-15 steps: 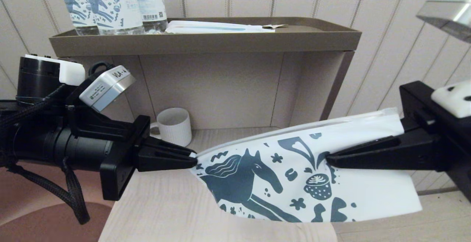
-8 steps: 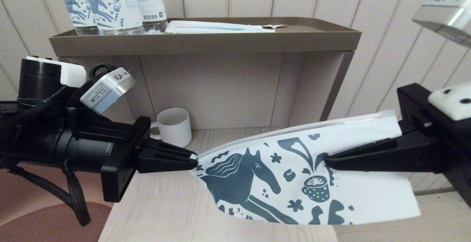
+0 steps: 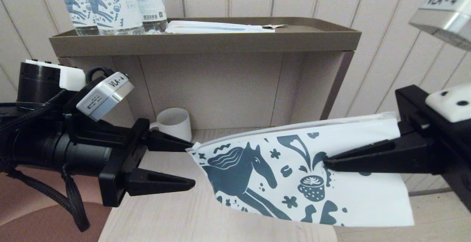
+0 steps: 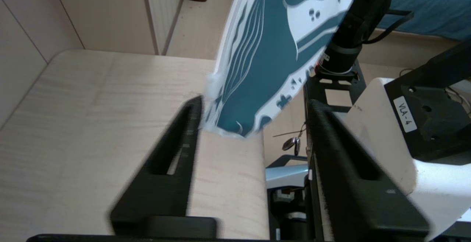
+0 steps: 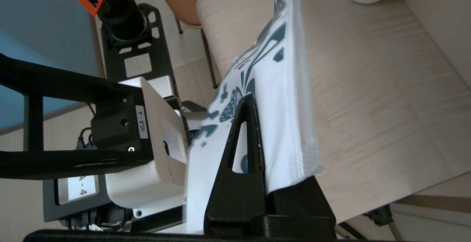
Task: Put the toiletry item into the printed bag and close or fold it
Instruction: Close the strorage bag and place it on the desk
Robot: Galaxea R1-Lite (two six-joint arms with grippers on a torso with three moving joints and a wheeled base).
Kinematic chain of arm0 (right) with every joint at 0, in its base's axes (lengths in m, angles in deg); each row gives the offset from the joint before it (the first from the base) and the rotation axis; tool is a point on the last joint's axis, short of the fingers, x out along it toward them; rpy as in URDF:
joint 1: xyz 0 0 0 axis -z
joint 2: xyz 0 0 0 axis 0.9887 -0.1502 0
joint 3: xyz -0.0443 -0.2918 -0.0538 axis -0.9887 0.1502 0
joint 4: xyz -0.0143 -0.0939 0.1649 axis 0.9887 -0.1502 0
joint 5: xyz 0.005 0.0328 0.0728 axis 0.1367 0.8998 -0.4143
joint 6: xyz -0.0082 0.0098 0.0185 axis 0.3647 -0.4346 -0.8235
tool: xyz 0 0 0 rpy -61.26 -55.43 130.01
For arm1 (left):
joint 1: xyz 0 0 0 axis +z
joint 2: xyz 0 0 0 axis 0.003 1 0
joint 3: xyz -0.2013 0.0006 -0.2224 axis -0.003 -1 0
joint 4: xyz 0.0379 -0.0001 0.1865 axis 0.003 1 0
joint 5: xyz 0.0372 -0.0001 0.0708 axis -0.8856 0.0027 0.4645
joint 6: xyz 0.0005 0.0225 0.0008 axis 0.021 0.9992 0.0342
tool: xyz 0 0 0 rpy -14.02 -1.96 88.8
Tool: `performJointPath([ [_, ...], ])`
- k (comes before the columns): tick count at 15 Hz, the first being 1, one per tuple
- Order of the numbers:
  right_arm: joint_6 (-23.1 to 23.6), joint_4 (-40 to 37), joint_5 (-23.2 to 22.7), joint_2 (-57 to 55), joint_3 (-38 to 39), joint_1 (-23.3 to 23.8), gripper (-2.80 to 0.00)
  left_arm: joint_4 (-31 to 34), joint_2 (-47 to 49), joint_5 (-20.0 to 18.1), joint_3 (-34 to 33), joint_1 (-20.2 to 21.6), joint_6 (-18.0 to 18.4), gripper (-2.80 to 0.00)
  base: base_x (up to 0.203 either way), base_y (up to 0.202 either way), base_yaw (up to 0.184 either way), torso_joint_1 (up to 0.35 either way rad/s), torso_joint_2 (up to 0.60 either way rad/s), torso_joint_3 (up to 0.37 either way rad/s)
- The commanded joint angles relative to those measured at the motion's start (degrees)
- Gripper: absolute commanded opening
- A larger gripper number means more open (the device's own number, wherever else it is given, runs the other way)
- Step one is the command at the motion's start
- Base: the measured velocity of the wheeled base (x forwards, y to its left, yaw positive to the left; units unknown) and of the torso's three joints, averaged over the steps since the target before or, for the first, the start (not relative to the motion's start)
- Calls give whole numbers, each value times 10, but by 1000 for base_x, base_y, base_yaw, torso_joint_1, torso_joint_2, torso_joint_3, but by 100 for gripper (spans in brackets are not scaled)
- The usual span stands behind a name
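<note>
The printed bag (image 3: 294,175) hangs in the air across the lower middle and right of the head view, above the pale wooden desk (image 3: 165,216), with its horse print facing the camera and its zip edge running along the top. The right gripper (image 3: 325,162) comes in from the right edge of the frame, and its fingers are closed on the bag near the cup print, carrying it. The left gripper (image 3: 191,164) reaches in from the left edge; its fingers are spread apart, one above and one below the bag's left corner. The upper finger's tip lies just at that corner; whether it touches cannot be told. In the left wrist view the bag's corner sits between the two separated fingers (image 4: 173,153), close to one of them.

A white ribbed mug (image 3: 174,125) stands on the desk at the back, left of centre. Above it, in the upper part of the frame, a brown tray shelf (image 3: 202,43) carries clear bottles (image 3: 110,6) with horse-print labels and a long flat white packet (image 3: 217,27). The toiletry item cannot be seen in any view.
</note>
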Motion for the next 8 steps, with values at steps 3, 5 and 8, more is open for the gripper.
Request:
performJointPath([
  [3, 1, -1, -2, -19, 13, 7, -280, -2, -11, 4, -3, 21, 3, 0, 0, 0, 0, 0, 0, 0],
  [5, 1, 22, -3, -30, 31, 8, -280, -2, -33, 4, -1, 75, 1, 0, 0, 0, 0, 0, 0, 0],
  [8, -6, 57, -4, -63, 46, 8, -280, 0, -72, 3, 1, 140, 0, 0, 0, 0, 0, 0, 0, 0],
])
